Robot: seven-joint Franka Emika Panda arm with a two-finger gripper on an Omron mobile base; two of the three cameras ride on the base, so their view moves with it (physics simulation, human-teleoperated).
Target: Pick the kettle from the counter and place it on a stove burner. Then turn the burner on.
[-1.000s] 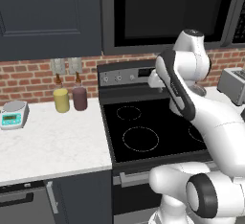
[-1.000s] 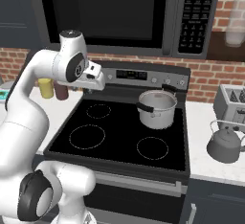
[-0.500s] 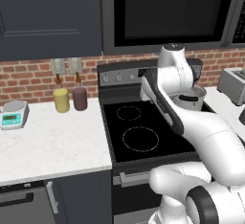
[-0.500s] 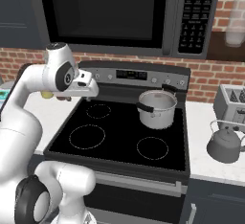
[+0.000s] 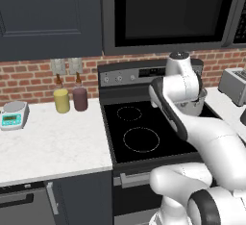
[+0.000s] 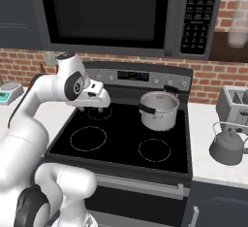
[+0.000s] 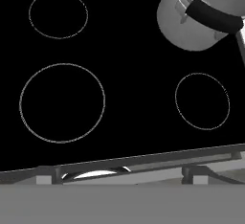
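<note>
Gripper (image 6: 94, 105), as we see it in the right base view, hangs above the rear left part of the black cooktop (image 6: 121, 141), pointing down; we cannot tell whether its fingers are parted or closed, and it carries nothing that we can see. Far to its right, past the cooktop, we find the kettle (image 6: 226, 146) standing upright on the white counter (image 6: 208, 165), just in front of the toaster (image 6: 234, 105) and well apart from the gripper. Between gripper and kettle stands one steel pot (image 6: 158, 110) on the rear right of the cooktop, also seen in the hand view (image 7: 201, 15). We count four outlined circles on the glass: the large stove burner (image 7: 62, 102) lies toward the front left, with three smaller circles around it. On the counter to the gripper's left, in the left base view, we count two jars, one yellow (image 5: 61, 100) and one dark red (image 5: 79, 98), and one kitchen scale (image 5: 13, 114). Rising from the base, the arm bends at its elbow and reaches forward over the cooktop, wrist turned downward.
</note>
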